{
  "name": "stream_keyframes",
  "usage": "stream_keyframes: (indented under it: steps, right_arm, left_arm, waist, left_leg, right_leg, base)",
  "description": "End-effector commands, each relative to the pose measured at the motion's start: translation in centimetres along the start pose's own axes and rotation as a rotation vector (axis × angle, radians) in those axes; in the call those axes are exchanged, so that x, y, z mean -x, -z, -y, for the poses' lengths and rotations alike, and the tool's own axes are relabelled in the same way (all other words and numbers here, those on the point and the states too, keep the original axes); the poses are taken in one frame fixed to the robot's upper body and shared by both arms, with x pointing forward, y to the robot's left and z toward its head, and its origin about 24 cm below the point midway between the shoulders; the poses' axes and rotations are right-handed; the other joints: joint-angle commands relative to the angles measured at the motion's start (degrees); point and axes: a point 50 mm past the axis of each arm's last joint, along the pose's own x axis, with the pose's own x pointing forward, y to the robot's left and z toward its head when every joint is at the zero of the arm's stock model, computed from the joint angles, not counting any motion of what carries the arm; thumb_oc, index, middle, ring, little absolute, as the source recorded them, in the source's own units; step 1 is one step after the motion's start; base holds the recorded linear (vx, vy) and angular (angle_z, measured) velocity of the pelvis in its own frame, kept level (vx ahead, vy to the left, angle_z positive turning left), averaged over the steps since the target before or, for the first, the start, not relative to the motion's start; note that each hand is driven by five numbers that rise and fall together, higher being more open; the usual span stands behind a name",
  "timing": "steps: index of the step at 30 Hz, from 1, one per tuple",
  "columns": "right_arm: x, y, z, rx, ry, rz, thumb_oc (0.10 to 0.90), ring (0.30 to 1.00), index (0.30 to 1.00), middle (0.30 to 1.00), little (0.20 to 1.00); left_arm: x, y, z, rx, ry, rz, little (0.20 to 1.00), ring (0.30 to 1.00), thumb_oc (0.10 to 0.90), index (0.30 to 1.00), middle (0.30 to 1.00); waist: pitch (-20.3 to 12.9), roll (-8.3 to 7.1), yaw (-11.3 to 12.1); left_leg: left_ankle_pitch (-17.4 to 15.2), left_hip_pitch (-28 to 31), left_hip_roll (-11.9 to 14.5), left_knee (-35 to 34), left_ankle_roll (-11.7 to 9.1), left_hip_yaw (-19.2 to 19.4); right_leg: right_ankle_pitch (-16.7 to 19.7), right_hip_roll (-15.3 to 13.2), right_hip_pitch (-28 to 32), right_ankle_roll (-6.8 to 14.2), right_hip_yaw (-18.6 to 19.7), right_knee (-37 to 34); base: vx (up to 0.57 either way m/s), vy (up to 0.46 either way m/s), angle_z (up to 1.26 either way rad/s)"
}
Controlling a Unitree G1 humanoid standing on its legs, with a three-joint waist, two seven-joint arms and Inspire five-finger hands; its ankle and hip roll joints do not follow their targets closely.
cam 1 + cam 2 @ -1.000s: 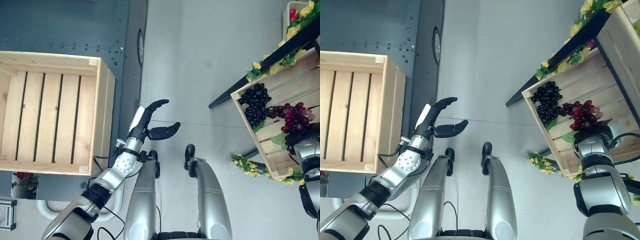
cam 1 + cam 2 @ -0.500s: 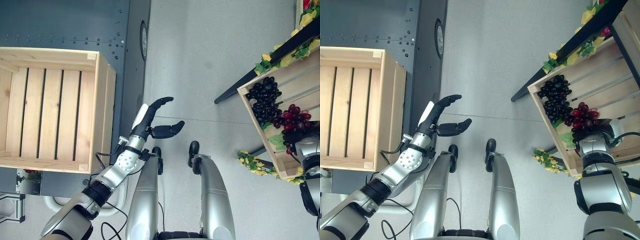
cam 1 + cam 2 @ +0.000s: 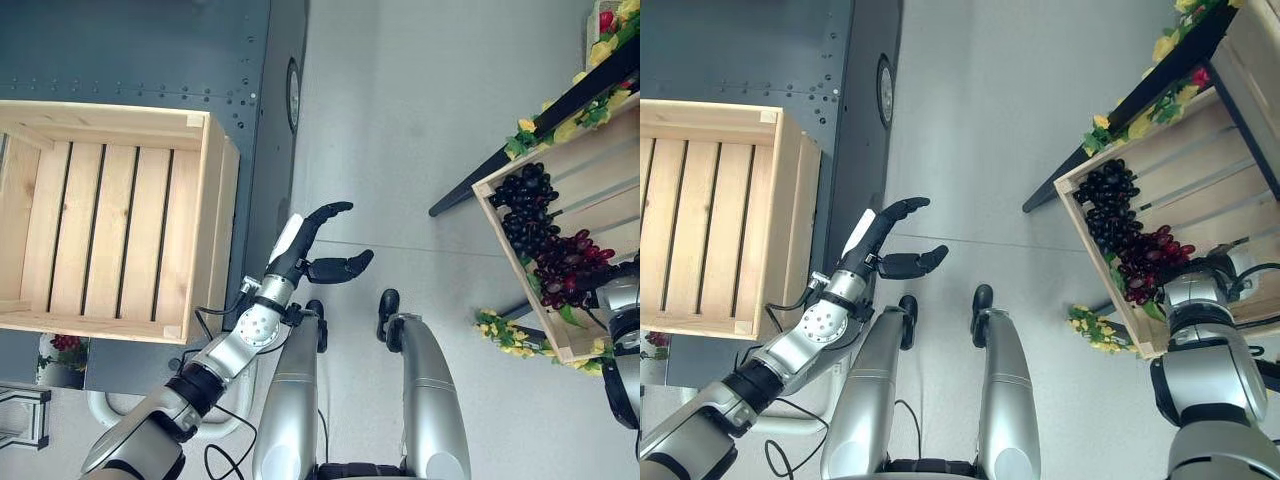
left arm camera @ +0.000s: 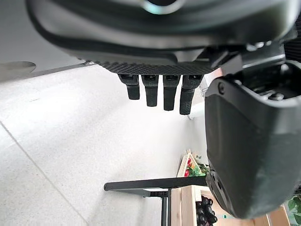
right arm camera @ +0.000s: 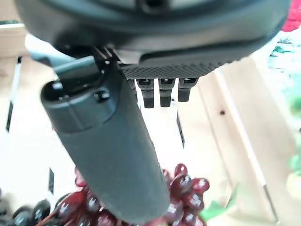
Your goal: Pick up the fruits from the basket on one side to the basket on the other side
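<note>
— In the right crate [image 3: 1200,180], what changed?
— The red grapes [image 3: 1145,265] sit lower toward the right hand [image 5: 108,155], whose fingers [image 5: 160,92] are straight, thumb over the bunch; dark grapes [image 3: 1105,200] lie beside.
— And the left hand [image 3: 315,245]?
— Still relaxed, empty, over the floor beside the bare left crate [image 3: 100,220]. The right hand's contact is unclear.

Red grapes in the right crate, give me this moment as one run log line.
right hand open, over red grapes in right crate | left hand open, idle above floor | left crate holds no fruit
</note>
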Motion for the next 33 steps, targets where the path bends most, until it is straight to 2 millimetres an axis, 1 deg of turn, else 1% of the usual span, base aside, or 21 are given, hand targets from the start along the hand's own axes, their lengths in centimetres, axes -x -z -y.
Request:
stream_keyframes:
  steps: [1,4,7,8,10,11,15,17,19,20,21,22,23,24,25,26,27,28,29,30,33]
  right_arm:
    - [-1.5,0.7,8.4,0.077,0.311,-0.013,0.800,0.900,0.900,0.900,0.900]
    - [-1.3,-0.6,7.6,0.014,0.294,0.069,0.800,0.900,0.900,0.900,0.900]
    - [-0.8,-2.1,6.5,-0.034,0.282,0.167,0.800,0.900,0.900,0.900,0.900]
    - [-0.4,-3.0,5.6,-0.054,0.272,0.234,0.800,0.900,0.900,0.900,0.900]
    - [0.2,-4.0,4.5,-0.078,0.254,0.303,0.800,0.900,0.900,0.900,0.900]
    - [0.8,-4.7,3.4,-0.101,0.232,0.348,0.800,0.900,0.900,0.900,0.900]
    - [2.5,-5.8,0.4,-0.136,0.158,0.466,0.800,0.900,0.900,0.900,0.900]
    - [3.9,-6.2,-1.6,-0.125,0.112,0.544,0.800,0.900,0.900,0.900,0.900]
    - [5.0,-5.9,-3.2,-0.121,0.067,0.583,0.800,0.900,0.900,0.900,0.900]
    - [5.1,-5.9,-3.4,-0.121,0.060,0.587,0.800,0.900,0.900,0.900,0.900]
    - [6.0,-5.2,-4.9,-0.131,0.015,0.606,0.800,0.900,0.900,0.900,0.900]
    - [6.2,-5.1,-5.1,-0.133,0.007,0.611,0.800,0.900,0.900,0.900,0.900]
    - [7.1,-4.3,-6.7,-0.139,-0.036,0.621,0.800,0.900,0.900,0.900,0.900]
    - [7.4,-4.1,-7.0,-0.141,-0.044,0.623,0.800,0.900,0.900,0.900,0.900]
    - [8.1,-3.4,-8.3,-0.159,-0.090,0.615,0.800,0.900,0.900,0.900,0.900]
    - [8.5,-2.9,-8.9,-0.163,-0.107,0.613,0.800,0.900,0.900,0.900,0.900]
    - [8.5,-2.9,-8.9,-0.163,-0.107,0.613,0.800,0.900,0.900,0.900,0.900]
    - [9.4,-1.6,-10.4,-0.157,-0.180,0.615,0.800,0.900,0.900,0.900,0.900]
    - [9.5,-1.4,-10.7,-0.154,-0.192,0.616,0.800,0.900,0.900,0.900,0.900]
    - [10.4,-0.3,-11.9,-0.138,-0.253,0.619,0.800,0.900,0.900,0.900,0.900]
    - [11.5,0.9,-13.4,-0.104,-0.340,0.626,0.800,0.900,0.900,0.900,0.900]
  left_arm:
    - [0.5,-3.5,1.0,0.131,0.000,0.207,0.900,0.900,0.800,0.900,0.900]
    - [0.5,-3.3,1.0,0.139,-0.001,0.202,0.900,0.900,0.800,0.900,0.900]
    - [0.4,-3.2,1.0,0.130,-0.001,0.198,0.900,0.900,0.800,0.900,0.900]
    - [0.4,-3.0,1.1,0.125,0.000,0.193,0.900,0.900,0.800,0.900,0.900]
    - [0.2,-2.9,1.1,0.120,-0.004,0.184,0.900,0.900,0.800,0.900,0.900]
    - [0.2,-2.7,1.2,0.118,-0.008,0.177,0.900,0.900,0.800,0.900,0.900]
    - [-0.2,-2.1,1.2,0.094,-0.030,0.141,0.900,0.900,0.800,0.900,0.900]
    - [-0.4,-1.4,1.3,0.083,-0.038,0.102,0.900,0.900,0.800,0.900,0.900]
    - [-0.5,-0.9,1.5,0.074,-0.043,0.072,0.900,0.900,0.800,0.900,0.900]
    - [-0.5,-0.8,1.5,0.071,-0.043,0.068,0.900,0.900,0.800,0.900,0.900]
    - [-0.4,-0.1,1.8,0.054,-0.044,0.029,0.900,0.900,0.800,0.900,0.900]
    - [-0.5,0.1,1.8,0.052,-0.046,0.022,0.900,0.900,0.800,0.900,0.900]
    - [-0.4,1.1,2.1,0.051,-0.050,-0.039,0.900,0.900,0.800,0.900,0.900]
    - [-0.4,1.4,2.2,0.050,-0.051,-0.050,0.900,0.900,0.800,0.900,0.900]
    - [-0.2,2.4,2.6,0.049,-0.047,-0.114,0.900,0.900,0.800,0.900,0.900]
    - [0.0,3.0,2.7,0.045,-0.045,-0.140,0.900,0.900,0.800,0.900,0.900]
    - [0.0,3.0,2.7,0.045,-0.045,-0.140,0.900,0.900,0.800,0.900,0.900]
    - [0.7,4.8,3.4,0.019,-0.030,-0.232,0.900,0.900,0.800,0.900,0.900]
    - [0.8,5.0,3.5,0.012,-0.025,-0.245,0.900,0.900,0.800,0.900,0.900]
    - [1.3,6.1,4.2,-0.019,0.003,-0.307,0.900,0.900,0.800,0.900,0.900]
    - [2.3,7.4,4.9,-0.030,0.040,-0.390,0.900,0.900,0.800,0.900,0.900]
  waist:
    - [-0.78,1.16,0.11]
    - [-0.78,0.87,-0.21]
    - [-0.78,0.31,-0.59]
    - [-0.78,-0.04,-0.86]
    - [-0.78,-0.46,-1.33]
    - [-0.78,-0.80,-1.68]
    - [-0.78,-1.80,-2.83]
    - [-0.78,-2.37,-3.59]
    - [-0.78,-2.80,-4.19]
    - [-0.78,-2.85,-4.27]
    - [-0.78,-3.25,-4.88]
    - [-0.78,-3.32,-5.04]
    - [-0.78,-3.61,-5.78]
    - [-0.79,-3.73,-5.97]
    - [-0.79,-4.07,-6.56]
    - [-0.79,-4.23,-6.79]
    - [-0.79,-4.24,-6.77]
    - [-0.87,-4.87,-7.52]
    - [-0.96,-4.98,-7.64]
    - [-1.77,-5.36,-8.12]
    - [-3.17,-5.73,-8.80]
  left_leg:
    - [-2.37,4.08,-2.53,-2.08,4.05,5.22]
    - [-2.68,5.04,-2.33,-2.24,4.13,5.46]
    - [-2.84,5.60,-2.20,-2.20,4.25,5.47]
    - [-3.11,5.96,-1.98,-2.04,4.35,5.60]
    - [-3.45,6.72,-1.75,-1.99,4.44,5.88]
    - [-3.67,7.57,-1.42,-2.23,4.55,6.29]
    - [-4.41,9.73,-0.52,-2.88,4.93,7.28]
    - [-4.70,10.90,-0.19,-3.01,5.00,7.65]
    - [-4.97,12.15,0.08,-3.48,5.14,8.02]
    - [-4.99,12.30,0.12,-3.56,5.16,8.07]
    - [-5.04,14.00,0.29,-4.84,5.27,8.51]
    - [-4.91,14.10,0.31,-5.08,5.28,8.57]
    - [-4.77,16.16,0.43,-7.00,5.27,9.16]
    - [-4.62,16.35,0.47,-7.35,5.27,9.30]
    - [-4.48,18.17,0.65,-9.13,5.29,9.95]
    - [-4.35,18.98,0.72,-9.92,5.26,10.22]
    - [-4.33,19.03,0.71,-9.98,5.26,10.24]
    - [-3.72,22.02,0.93,-12.73,5.14,11.21]
    - [-3.60,22.50,0.97,-13.18,5.12,11.34]
    - [-2.91,24.44,1.01,-15.52,4.97,11.87]
    - [-1.71,27.52,0.88,-19.68,4.75,12.85]
  right_leg:
    - [-5.45,2.70,7.51,-4.80,-4.57,4.52]
    - [-5.50,2.97,8.26,-4.82,-4.18,4.08]
    - [-5.29,3.20,8.75,-4.74,-3.85,3.69]
    - [-5.19,3.32,9.01,-4.61,-3.68,3.58]
    - [-5.06,3.54,9.70,-4.36,-3.33,3.14]
    - [-4.93,3.73,10.42,-4.21,-2.96,2.55]
    - [-4.67,4.11,12.18,-3.87,-2.13,0.96]
    - [-4.53,4.19,13.22,-3.71,-1.79,0.48]
    - [-4.31,4.25,14.27,-3.42,-1.44,-0.36]
    - [-4.28,4.26,14.39,-3.38,-1.39,-0.48]
    - [-3.94,4.48,15.69,-3.06,-0.73,-1.85]
    - [-3.77,4.49,15.75,-3.02,-0.63,-2.12]
    - [-3.38,4.66,17.32,-2.58,0.09,-3.83]
    - [-3.15,4.68,17.43,-2.52,0.24,-4.24]
    - [-2.62,4.83,18.83,-2.18,0.80,-6.07]
    - [-2.37,4.83,19.49,-2.04,0.97,-6.89]
    - [-2.35,4.83,19.53,-2.03,0.99,-6.93]
    - [-1.34,4.82,22.02,-1.59,1.57,-9.96]
    - [-1.17,4.81,22.40,-1.51,1.65,-10.42]
    - [-0.43,4.78,23.85,-1.06,2.09,-12.61]
    - [0.93,4.82,26.24,-0.27,3.03,-16.73]
  base:
    - [0.00,0.069,-0.01]
    - [0.01,0.092,0.00]
    - [0.00,0.090,-0.04]
    - [-0.01,0.092,-0.05]
    - [-0.01,0.107,-0.12]
    - [0.00,0.100,-0.17]
    - [-0.01,0.095,-0.13]
    - [0.01,0.106,-0.20]
    - [0.01,0.060,-0.22]
    - [0.00,0.059,-0.17]
    - [-0.01,0.046,-0.08]
    - [-0.01,0.077,-0.09]
    - [-0.01,0.045,-0.13]
    - [-0.01,0.062,-0.18]
    - [-0.02,0.033,-0.16]
    - [-0.01,0.030,-0.14]
    - [0.01,0.038,-0.21]
    - [0.02,0.035,-0.22]
    - [0.05,0.061,-0.32]
    - [0.06,0.046,-0.30]
    - [0.07,0.044,-0.24]
